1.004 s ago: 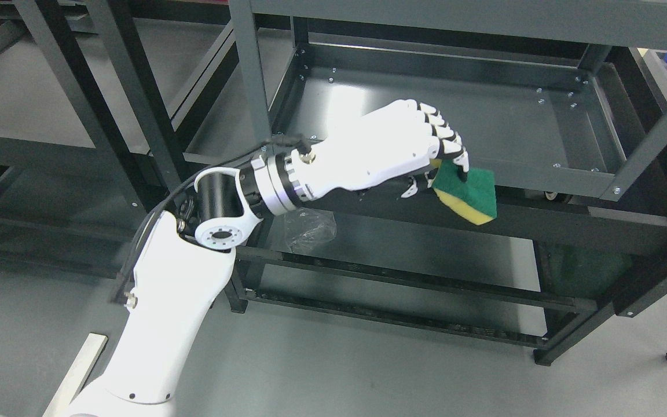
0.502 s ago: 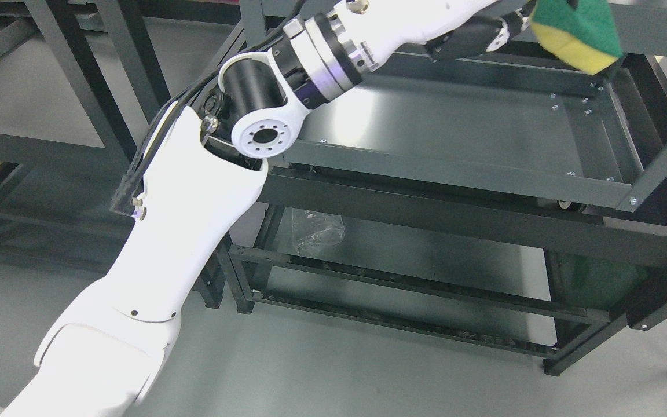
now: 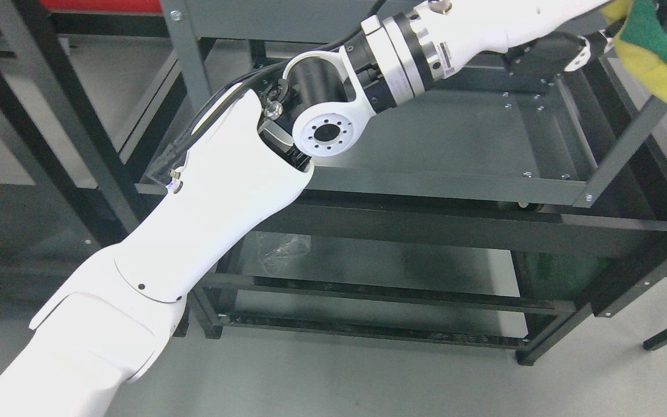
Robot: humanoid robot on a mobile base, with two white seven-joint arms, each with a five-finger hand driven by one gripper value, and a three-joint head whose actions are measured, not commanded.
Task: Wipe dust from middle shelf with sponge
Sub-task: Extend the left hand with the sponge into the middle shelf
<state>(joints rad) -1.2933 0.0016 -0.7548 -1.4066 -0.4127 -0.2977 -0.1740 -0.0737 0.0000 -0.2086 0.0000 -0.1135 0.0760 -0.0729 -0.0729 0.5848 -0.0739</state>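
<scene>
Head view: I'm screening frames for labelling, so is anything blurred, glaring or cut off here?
Head view: the sponge at the upper right is smeared and partly cropped; the left robot hand runs off the top edge; the white forearm looks blown out; the shelf stays sharp.

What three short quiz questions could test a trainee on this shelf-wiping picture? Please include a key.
1. True or false: the sponge lies flat on the middle shelf.
2. Which arm carries the sponge: A) left, B) right?
3. Fill in: the crumpled clear plastic bag lies on the ____ shelf.

Key:
1. False. The sponge is up at the top right corner of the picture, beside the frame post, and off the shelf surface.
2. A. The arm comes in from the lower left; the left robot hand is mostly cut off by the picture's top edge.
3. Bottom.
</scene>
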